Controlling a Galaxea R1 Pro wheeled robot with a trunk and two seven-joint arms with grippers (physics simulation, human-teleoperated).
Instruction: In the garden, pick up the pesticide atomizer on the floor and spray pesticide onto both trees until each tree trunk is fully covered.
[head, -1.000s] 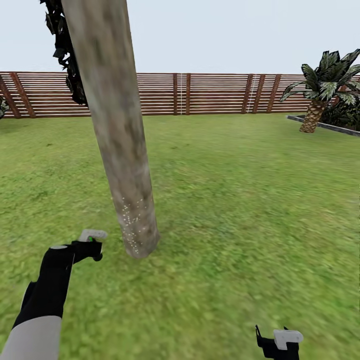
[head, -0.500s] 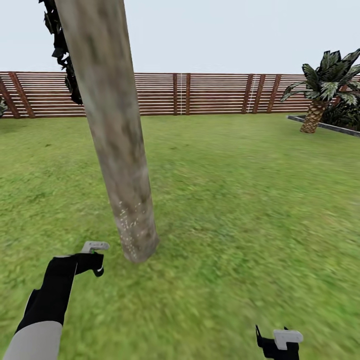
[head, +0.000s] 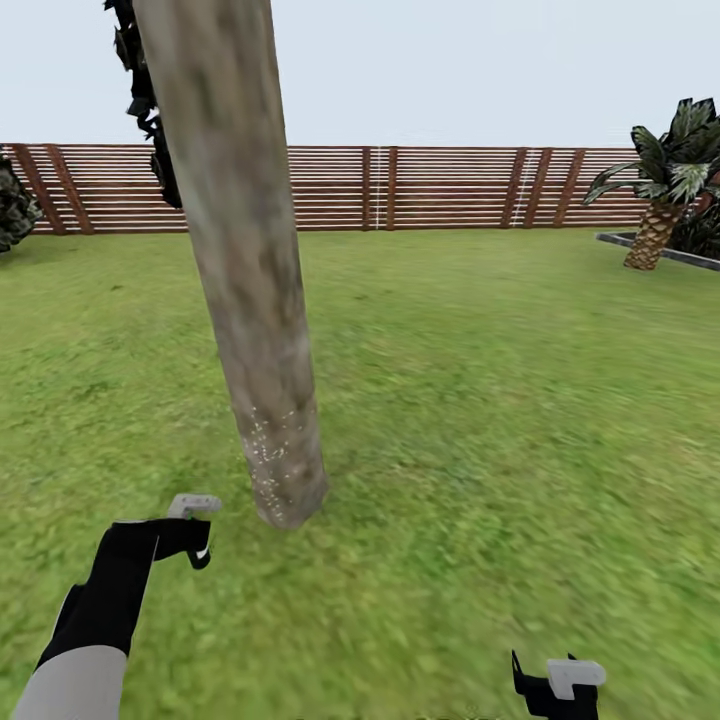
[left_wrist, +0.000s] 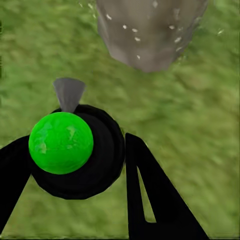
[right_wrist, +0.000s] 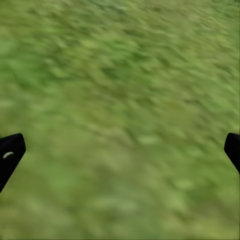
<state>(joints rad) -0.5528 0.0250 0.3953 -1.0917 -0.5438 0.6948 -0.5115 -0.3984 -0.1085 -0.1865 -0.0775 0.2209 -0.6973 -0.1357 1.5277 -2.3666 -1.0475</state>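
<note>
Head view: left gripper (head: 193, 528) is extended low toward the foot of the tree trunk (head: 245, 270), holding the pesticide atomizer (head: 192, 505), and the gripper's own pale grey camera mount projects above the black fingers. This placement puts the nozzle near the base of the trunk, where pale speckles (head: 268, 440) dot the bark; judged as spray deposit, they cover only the lower section, so coverage looks incomplete. The trunk leans across the frame, bare and mottled grey-tan, rising from the lawn (head: 480, 400). A slatted wooden fence (head: 450, 188) closes the far side, with a short palm (head: 665, 195) at the right end. Right gripper (head: 556, 690) hangs low at the frame's edge, well apart from the trunk, apparently idle.

Left wrist view: the atomizer sits between the two black fingers (left_wrist: 150, 195), which are closed against its round dark body. A bright green cap tops it, and the grey nozzle cone points toward the speckled trunk base. Its contents cannot be seen through the opaque body.

Right wrist view: two dark fingertips (right_wrist: 10, 152) sit at opposite edges, spread wide with nothing between them, over blurred grass.
</note>
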